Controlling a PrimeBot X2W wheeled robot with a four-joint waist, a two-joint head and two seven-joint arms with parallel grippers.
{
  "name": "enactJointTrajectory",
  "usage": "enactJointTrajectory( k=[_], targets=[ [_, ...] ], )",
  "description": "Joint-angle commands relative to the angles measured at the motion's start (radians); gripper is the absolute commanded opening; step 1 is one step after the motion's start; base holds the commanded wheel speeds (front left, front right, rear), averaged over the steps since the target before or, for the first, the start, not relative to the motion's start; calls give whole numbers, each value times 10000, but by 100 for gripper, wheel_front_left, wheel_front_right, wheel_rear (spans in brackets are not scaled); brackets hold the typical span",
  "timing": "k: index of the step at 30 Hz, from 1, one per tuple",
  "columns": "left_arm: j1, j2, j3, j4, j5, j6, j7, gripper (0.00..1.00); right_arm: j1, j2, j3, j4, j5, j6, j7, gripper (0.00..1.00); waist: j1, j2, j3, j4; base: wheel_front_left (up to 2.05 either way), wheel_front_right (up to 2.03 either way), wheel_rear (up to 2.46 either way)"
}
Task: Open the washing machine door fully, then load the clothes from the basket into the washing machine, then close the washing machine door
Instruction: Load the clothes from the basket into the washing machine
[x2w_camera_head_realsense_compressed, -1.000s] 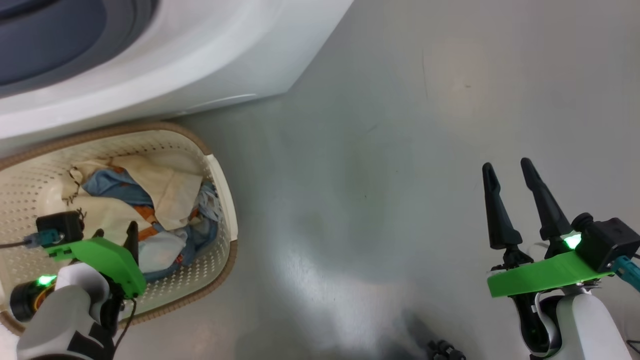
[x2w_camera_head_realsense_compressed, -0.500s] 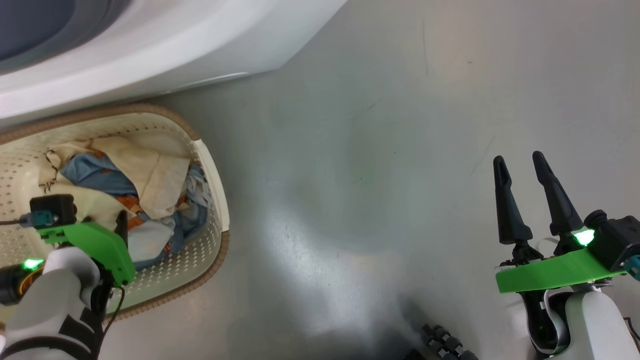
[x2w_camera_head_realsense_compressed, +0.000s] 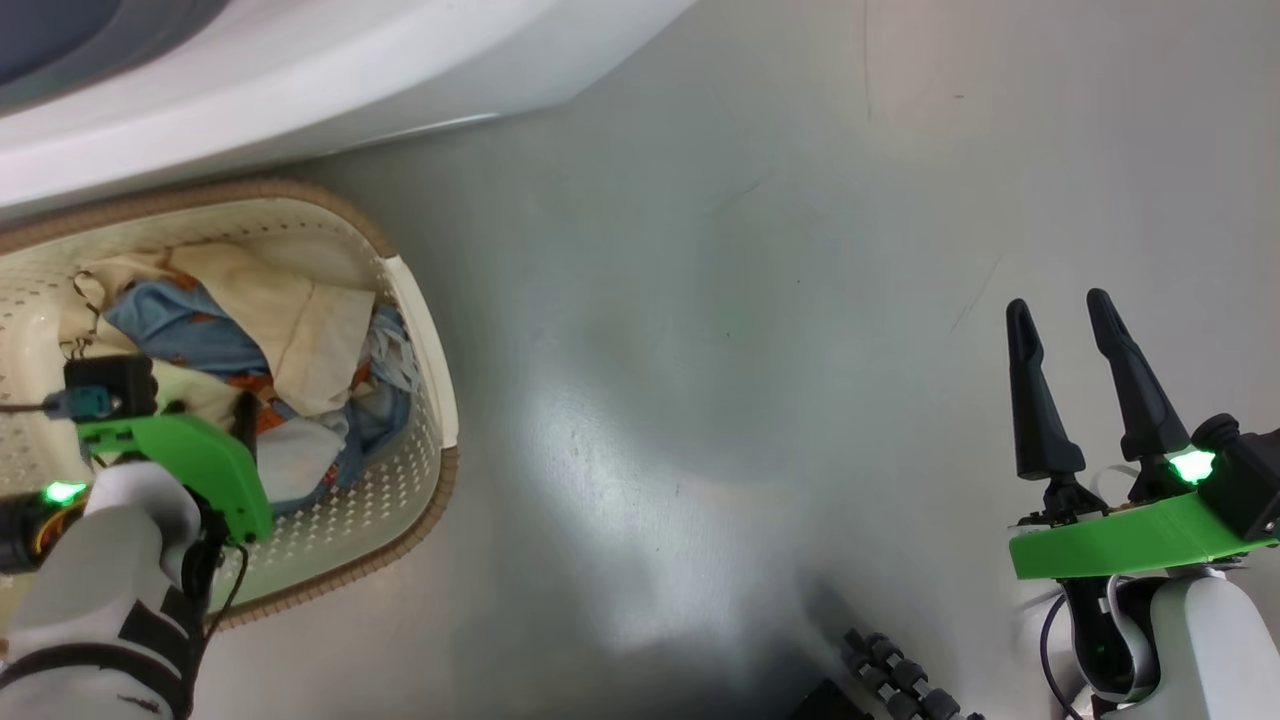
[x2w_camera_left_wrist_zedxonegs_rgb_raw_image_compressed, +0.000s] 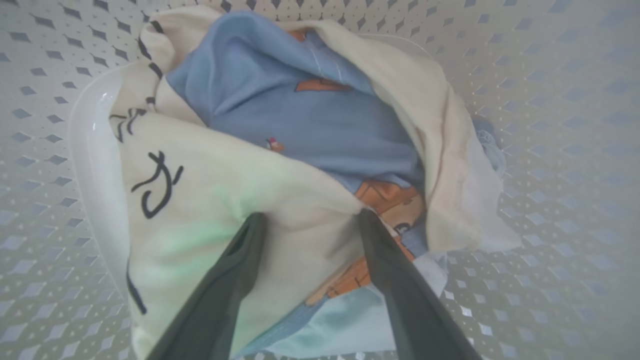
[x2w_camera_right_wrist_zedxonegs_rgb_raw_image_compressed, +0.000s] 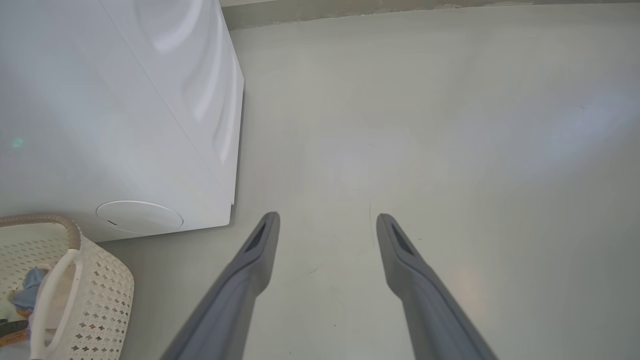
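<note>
The clothes (x2w_camera_left_wrist_zedxonegs_rgb_raw_image_compressed: 300, 125), a soft bundle of light blue cloth with orange prints and a cream cloth with black marks, all lie inside the small cream plastic basket (x2w_camera_head_realsense_compressed: 425, 330) with holes in its sides and a brown rim. So I think the loading has not really begun. The left gripper (x2w_camera_left_wrist_zedxonegs_rgb_raw_image_compressed: 311, 216), with its two long dark fingers spread wide, points down into the basket with its tips right at the cream cloth, but it has hold of nothing yet. The right gripper (x2w_camera_head_realsense_compressed: 1056, 300) is also spread wide and empty, well apart from the basket. I cannot tell from here if the door is open; closing it comes last. The basket sits just beside the big white washing machine (x2w_camera_head_realsense_compressed: 300, 90) on a smooth, shiny, pale grey floor (x2w_camera_head_realsense_compressed: 700, 350) with a few thin scratches. A wall meets the floor far behind.
</note>
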Motion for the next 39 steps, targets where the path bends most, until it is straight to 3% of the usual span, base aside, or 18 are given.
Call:
enactJointTrajectory(
  k=[1,10,12,17,21,23,24,33,39],
  targets=[
    [92,254,111,-5,113,85,10,100,157,-152,166,-232,69,16,-48,100,0,0,69,-4,0,0,0],
    [-10,97,-79,28,107,144,73,100,212,-248,29,-370,72,16,-48,100,0,0,344,69,0,0,0],
    [-11,22,-116,32,100,183,63,82,213,-280,-2,-392,75,16,-48,100,0,0,386,107,0,0,0],
    [-28,3,-182,40,69,205,21,71,158,-337,-54,-468,73,16,-48,100,0,0,506,153,0,0,0],
    [-98,-84,-246,43,51,209,-129,37,155,-366,-111,-509,60,16,-48,100,0,0,549,211,0,0,0],
    [-122,-118,-292,44,58,207,-230,16,150,-368,-116,-502,44,16,-48,100,0,0,545,228,0,0,0],
    [-127,-130,-309,45,57,212,-274,0,142,-365,-115,-496,37,16,-48,100,0,0,538,235,0,0,0],
    [22,-409,-173,48,-267,164,-778,0,59,-324,-116,-348,59,16,-48,100,0,0,248,426,0,0,0],
    [620,-770,-27,-302,-548,-10,-1318,0,21,-344,-60,-192,74,16,-48,100,0,0,-606,802,0,0,0]
  ],
)
